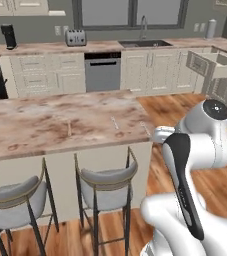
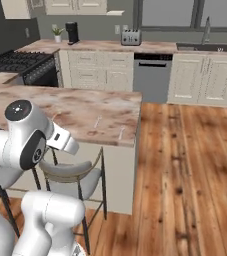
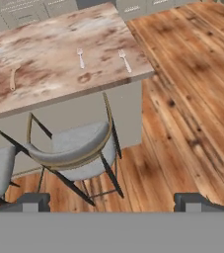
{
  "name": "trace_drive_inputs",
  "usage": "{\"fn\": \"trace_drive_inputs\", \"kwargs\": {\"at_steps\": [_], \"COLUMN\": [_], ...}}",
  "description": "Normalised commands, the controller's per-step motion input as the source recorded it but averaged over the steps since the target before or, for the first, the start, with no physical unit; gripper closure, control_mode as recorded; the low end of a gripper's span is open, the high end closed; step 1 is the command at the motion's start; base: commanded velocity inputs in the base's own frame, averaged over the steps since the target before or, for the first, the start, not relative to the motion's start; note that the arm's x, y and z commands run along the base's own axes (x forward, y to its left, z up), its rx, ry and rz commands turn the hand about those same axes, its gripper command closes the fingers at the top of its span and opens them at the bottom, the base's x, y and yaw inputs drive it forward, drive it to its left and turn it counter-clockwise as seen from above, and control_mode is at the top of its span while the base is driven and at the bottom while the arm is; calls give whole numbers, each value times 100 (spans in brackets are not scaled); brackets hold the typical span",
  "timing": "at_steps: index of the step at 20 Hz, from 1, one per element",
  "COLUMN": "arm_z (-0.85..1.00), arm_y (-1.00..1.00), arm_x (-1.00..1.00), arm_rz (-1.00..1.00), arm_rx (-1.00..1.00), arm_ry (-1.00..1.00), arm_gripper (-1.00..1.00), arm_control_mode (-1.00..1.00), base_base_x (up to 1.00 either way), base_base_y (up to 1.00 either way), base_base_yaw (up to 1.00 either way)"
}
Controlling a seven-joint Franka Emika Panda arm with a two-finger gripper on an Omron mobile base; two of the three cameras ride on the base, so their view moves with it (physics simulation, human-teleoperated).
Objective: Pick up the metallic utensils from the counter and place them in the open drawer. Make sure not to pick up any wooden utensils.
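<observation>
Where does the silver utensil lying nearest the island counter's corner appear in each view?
Left base view: the silver utensil lies right of centre, by the right edge of the counter.
Right base view: the silver utensil lies just below centre, near the counter's near corner.
Hand view: the silver utensil lies upper middle, right of the other silver piece.
Shared landmark: the counter corner bordering the wood floor.

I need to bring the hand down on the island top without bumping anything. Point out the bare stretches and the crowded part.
On the counter, the widest bare stretch lies left of the wooden utensil, away from the silver utensils. The strip along the stool-side edge is also bare. It is tightest at the floor-side corner, where the two silver utensils lie close together.
</observation>
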Motion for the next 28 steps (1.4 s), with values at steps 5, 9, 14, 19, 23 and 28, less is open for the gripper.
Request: {"fn": "trace_drive_inputs", "kwargs": {"at_steps": [5, 9, 14, 19, 23, 28], "arm_z": [0, 0, 0, 0, 0, 0], "arm_y": [0, 0, 0, 0, 0, 0], "arm_x": [0, 0, 0, 0, 0, 0], "arm_rz": [0, 0, 0, 0, 0, 0], "arm_rx": [0, 0, 0, 0, 0, 0], "arm_ry": [0, 0, 0, 0, 0, 0], "arm_gripper": [-100, -100, -100, -100, -100, -100], "arm_control_mode": [100, 100, 100, 100, 100, 100], "base_base_x": [71, 62, 63, 66, 62, 57], "base_base_y": [0, 1, 5, 4, 0, 0], "base_base_yaw": [16, 8, 4, 0, 0, -2]}}
